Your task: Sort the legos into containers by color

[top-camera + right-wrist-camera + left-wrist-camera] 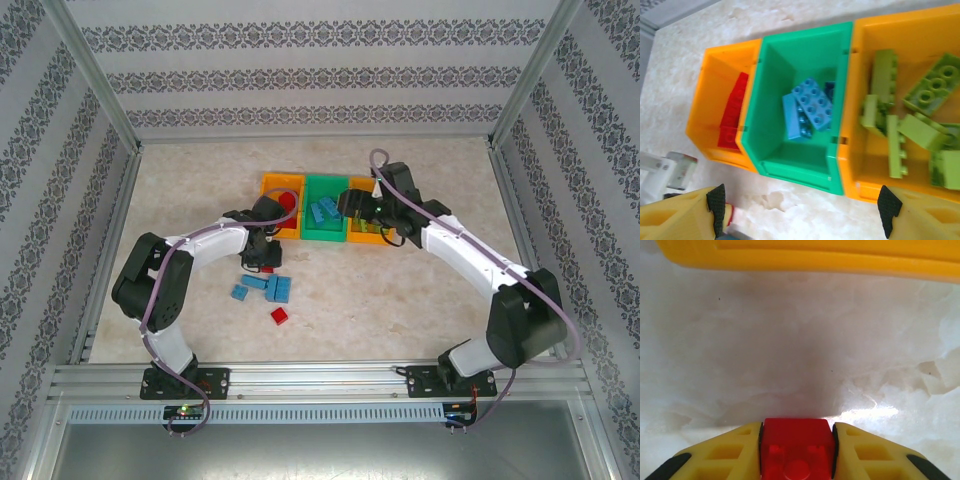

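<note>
My left gripper [797, 432] is clamped on a red brick [797, 455] low over the table [400, 290] beside the bins [799, 176]; my right gripper [800, 205] hangs open above them. Each bin already holds one colour; a few blue bricks [265, 288] and another red one [279, 316] lie loose

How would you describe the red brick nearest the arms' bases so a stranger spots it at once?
Find the row of three bins at the far middle of the table, then come toward the near edge to the loose blue bricks. Just past them lies the red brick: the one red piece beside blue neighbours, and the closest to the near edge.
</note>
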